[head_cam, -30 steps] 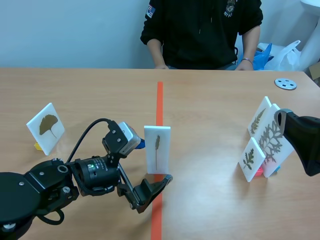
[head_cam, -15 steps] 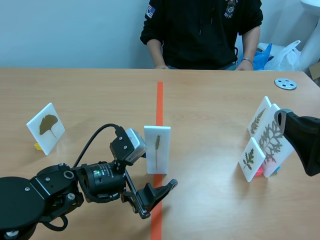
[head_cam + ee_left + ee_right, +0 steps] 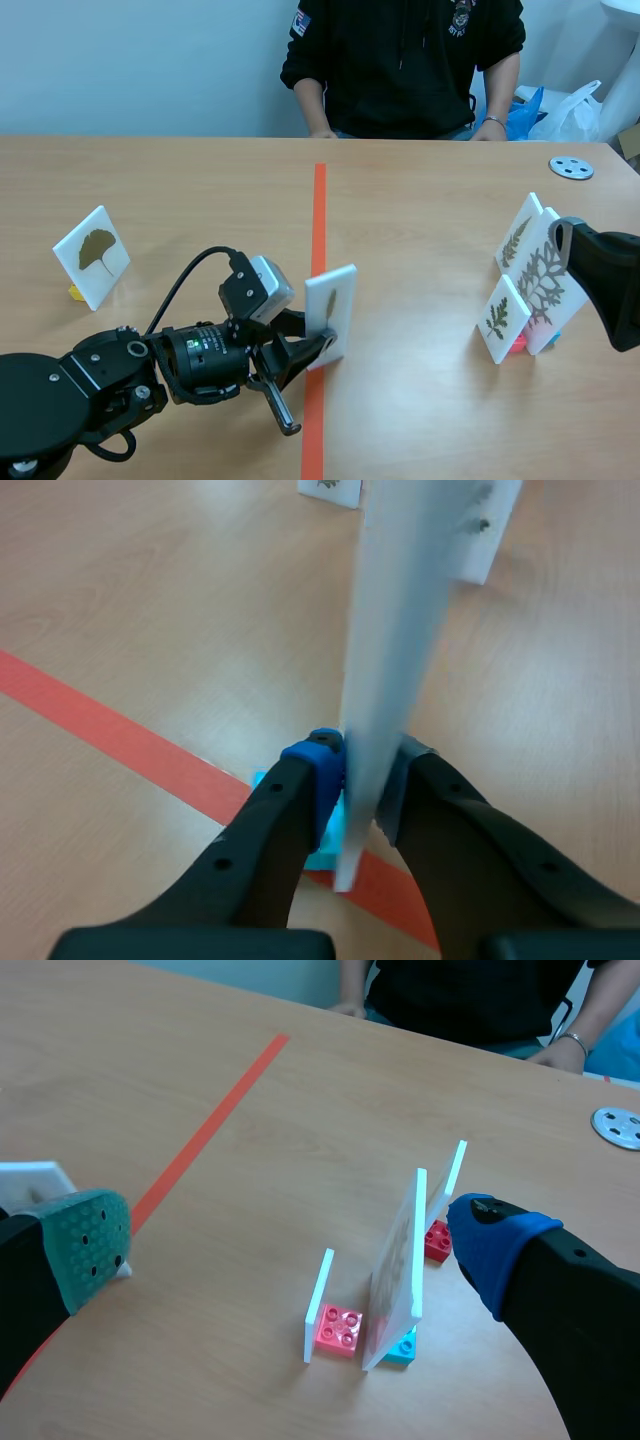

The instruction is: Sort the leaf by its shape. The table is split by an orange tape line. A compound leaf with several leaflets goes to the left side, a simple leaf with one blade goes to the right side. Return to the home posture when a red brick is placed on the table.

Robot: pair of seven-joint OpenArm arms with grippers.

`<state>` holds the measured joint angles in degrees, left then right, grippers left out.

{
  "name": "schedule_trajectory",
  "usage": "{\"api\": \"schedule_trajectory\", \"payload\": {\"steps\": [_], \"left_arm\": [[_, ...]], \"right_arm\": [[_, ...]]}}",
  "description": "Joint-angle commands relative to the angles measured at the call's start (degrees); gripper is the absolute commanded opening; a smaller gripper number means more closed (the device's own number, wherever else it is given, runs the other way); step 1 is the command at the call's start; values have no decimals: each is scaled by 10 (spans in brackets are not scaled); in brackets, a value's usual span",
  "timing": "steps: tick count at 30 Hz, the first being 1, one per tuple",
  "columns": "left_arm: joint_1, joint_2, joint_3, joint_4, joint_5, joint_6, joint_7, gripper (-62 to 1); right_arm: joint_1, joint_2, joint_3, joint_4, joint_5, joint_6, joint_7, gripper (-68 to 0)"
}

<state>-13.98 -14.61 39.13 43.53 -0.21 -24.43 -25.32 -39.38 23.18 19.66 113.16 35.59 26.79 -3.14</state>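
From my left wrist the leaf card (image 3: 400, 630) shows only its edge, print hidden, a cyan brick (image 3: 322, 848) peeking out beneath. My left pincer (image 3: 365, 765) is clenched on the card's lower part, holding it tilted at the orange tape line (image 3: 319, 215), arm low over the table (image 3: 430, 200).

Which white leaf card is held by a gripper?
The narrow-leaf card at the orange line, clamped in the left gripper; the ginkgo card and three right-hand cards stand free.

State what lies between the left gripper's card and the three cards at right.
Bare table only, seen in the scene view, between the held card and the three cards.
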Motion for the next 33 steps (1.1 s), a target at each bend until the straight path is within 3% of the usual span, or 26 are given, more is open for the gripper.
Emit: {"api": "schedule_trajectory", "payload": {"steps": [1,6,12,20,26,33], "left_arm": [[-3,3,-4,13,-7,-2,-8,-550],[-3,3,-4,15,-15,-4,-8,-550],[4,-13,-26,80,-72,-6,10,-550],[67,-28,-147,186,-166,-4,127,-550],[138,-27,-250,228,-202,0,162,-550],[192,-27,-329,240,-202,76,162,-550]], "right_arm": [[8,0,7,9,9,-2,7,4],[8,0,7,9,9,-2,9,4],[8,0,7,9,9,-2,9,4],[12,0,7,9,9,-2,9,4],[12,0,7,9,9,-2,10,4],[13,0,7,9,9,-2,13,4]]}}
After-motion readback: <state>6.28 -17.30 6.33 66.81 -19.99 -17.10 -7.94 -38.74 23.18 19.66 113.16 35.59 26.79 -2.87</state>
